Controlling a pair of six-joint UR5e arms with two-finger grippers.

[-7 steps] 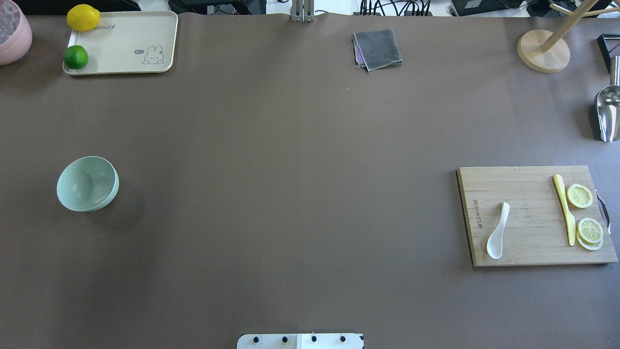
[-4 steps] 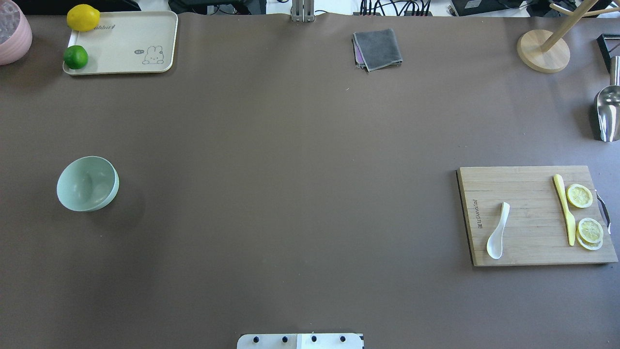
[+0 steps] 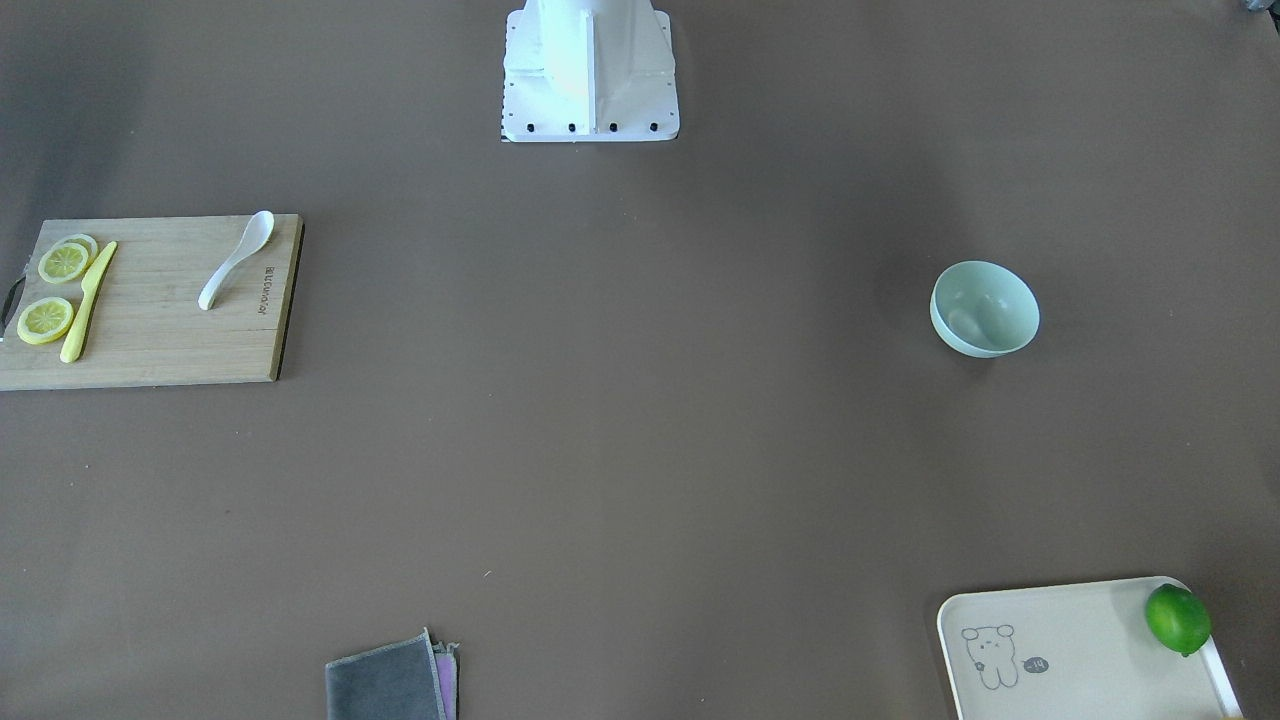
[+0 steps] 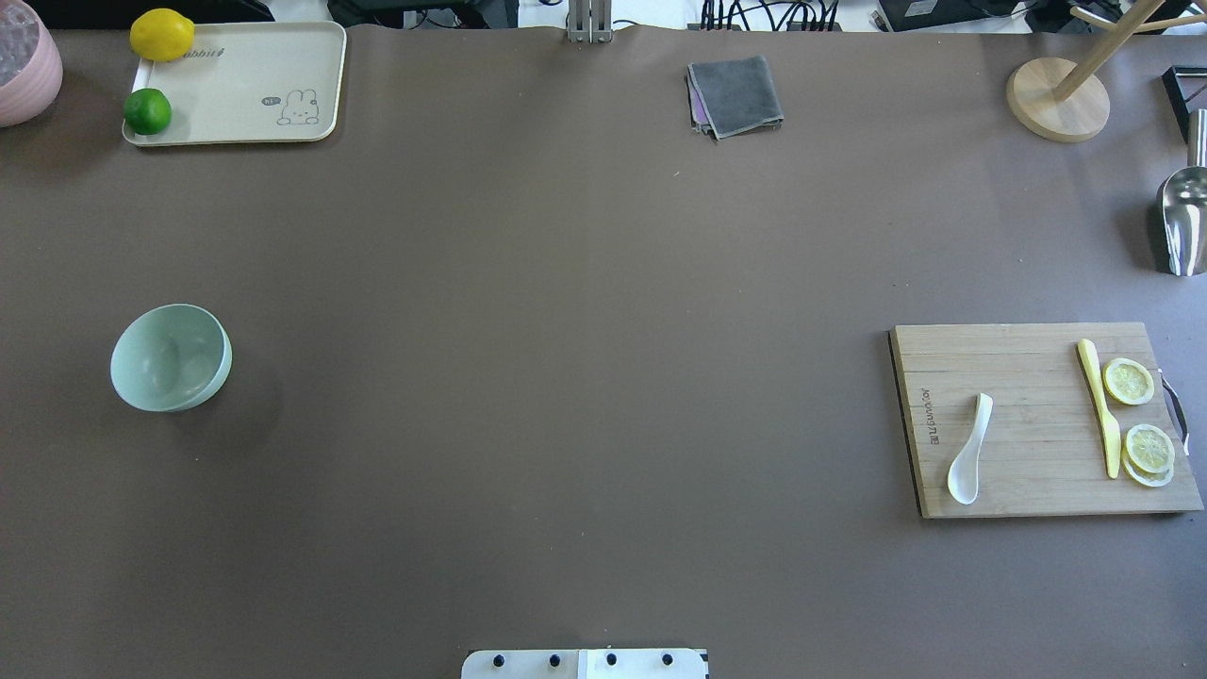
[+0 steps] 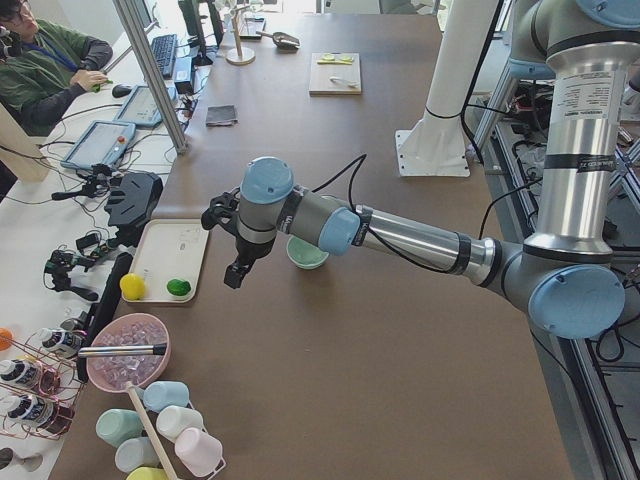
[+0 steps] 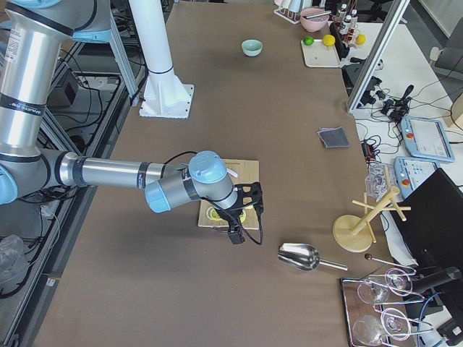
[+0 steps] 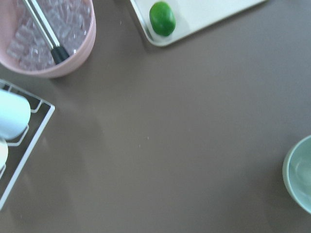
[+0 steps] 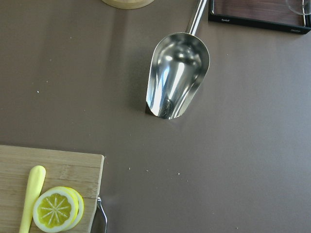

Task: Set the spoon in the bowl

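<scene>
The white spoon (image 4: 969, 453) lies on a wooden cutting board (image 4: 1028, 415) at the table's right, scoop toward the robot; it also shows in the front-facing view (image 3: 235, 260). The mint-green bowl (image 4: 170, 356) stands empty at the table's left (image 3: 985, 308), and its rim shows in the left wrist view (image 7: 301, 174). My left gripper (image 5: 233, 276) hangs above the table beside the bowl (image 5: 308, 256). My right gripper (image 6: 235, 235) hangs over the board's outer end (image 6: 217, 215). Both show only in the side views, and both are wide open.
A yellow knife (image 4: 1099, 405) and lemon slices (image 4: 1129, 381) lie on the board. A cream tray (image 4: 255, 90) with a lime (image 4: 147, 110) and lemon, a pink ice bowl (image 7: 48, 34), a grey cloth (image 4: 735, 94), a metal scoop (image 8: 177, 75) and a wooden stand (image 4: 1056, 99) line the edges.
</scene>
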